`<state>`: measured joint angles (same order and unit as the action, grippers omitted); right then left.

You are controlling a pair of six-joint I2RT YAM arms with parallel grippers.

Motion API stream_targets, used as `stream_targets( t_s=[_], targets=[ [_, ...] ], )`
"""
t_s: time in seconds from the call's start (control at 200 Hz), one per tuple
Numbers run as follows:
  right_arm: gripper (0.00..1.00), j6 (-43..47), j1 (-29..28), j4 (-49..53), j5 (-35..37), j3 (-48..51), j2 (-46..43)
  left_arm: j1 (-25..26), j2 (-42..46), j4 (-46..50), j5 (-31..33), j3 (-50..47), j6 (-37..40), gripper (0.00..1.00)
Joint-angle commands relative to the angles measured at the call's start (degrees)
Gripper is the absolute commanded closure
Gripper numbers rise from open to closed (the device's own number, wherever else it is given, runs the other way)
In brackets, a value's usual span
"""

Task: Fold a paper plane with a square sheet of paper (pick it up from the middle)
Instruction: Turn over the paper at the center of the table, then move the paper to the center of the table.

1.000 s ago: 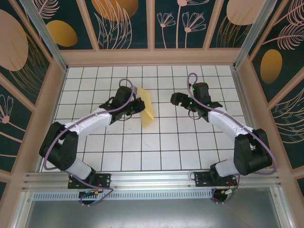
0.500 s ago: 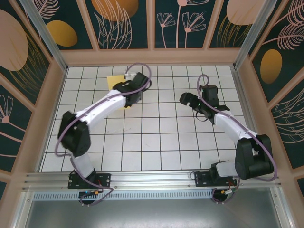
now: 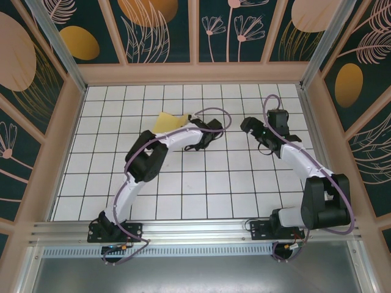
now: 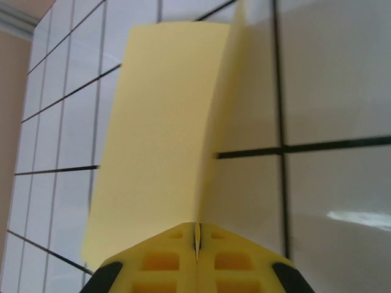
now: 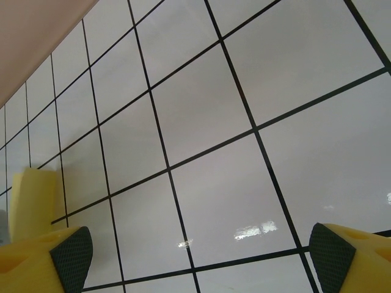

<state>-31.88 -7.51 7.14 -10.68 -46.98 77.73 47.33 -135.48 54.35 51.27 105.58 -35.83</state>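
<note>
Left gripper pinched shut on the folded yellow paper, held out over the tiled table, just left of centre. Right gripper wide apart, empty. Advice: lay paper flat, align edges before pressing any crease.

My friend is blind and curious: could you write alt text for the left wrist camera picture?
A folded pale-yellow paper sheet is pinched in the shut left gripper, its crease running up from the yellow fingers. Behind lies a white table with black grid lines.
</note>
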Motion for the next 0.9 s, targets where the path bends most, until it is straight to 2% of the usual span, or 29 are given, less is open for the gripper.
stream_targets(
  t_s=[0.0,0.22,0.395,0.5,0.681,0.786,0.896],
  targets=[
    [0.06,-0.8,0.7,1.2,0.5,0.5,0.3,1.6,-2.7,2.4,-0.5,2.1,-1.7,0.96],
    [0.06,-1.0,1.5,1.7,0.5,0.8,0.3,2.5,-2.4,-2.9,-8.1,-0.7,-1.2,0.9],
    [0.06,-0.7,1.8,1.6,0.0,0.6,0.0,2.5,0.3,-7.6,-14.3,-4.3,-0.7,0.77],
    [0.06,-0.6,1.9,1.8,-0.4,0.3,0.1,2.5,5.7,-11.4,-18.7,-6.9,0.1,0.65],
    [0.06,-0.5,2.0,1.2,-2.9,0.3,1.1,2.5,19.2,-24.8,-32.7,-15.5,1.9,0.43],
    [0.07,0.1,1.7,0.6,-5.3,0.3,1.9,1.9,26.3,-32.1,-38.5,-21.5,1.3,0.32],
    [0.16,1.5,0.0,0.0,-8.5,-0.7,3.7,-1.5,33.3,-38.3,-42.5,-28.9,-1.9,0.26]
  ],
)
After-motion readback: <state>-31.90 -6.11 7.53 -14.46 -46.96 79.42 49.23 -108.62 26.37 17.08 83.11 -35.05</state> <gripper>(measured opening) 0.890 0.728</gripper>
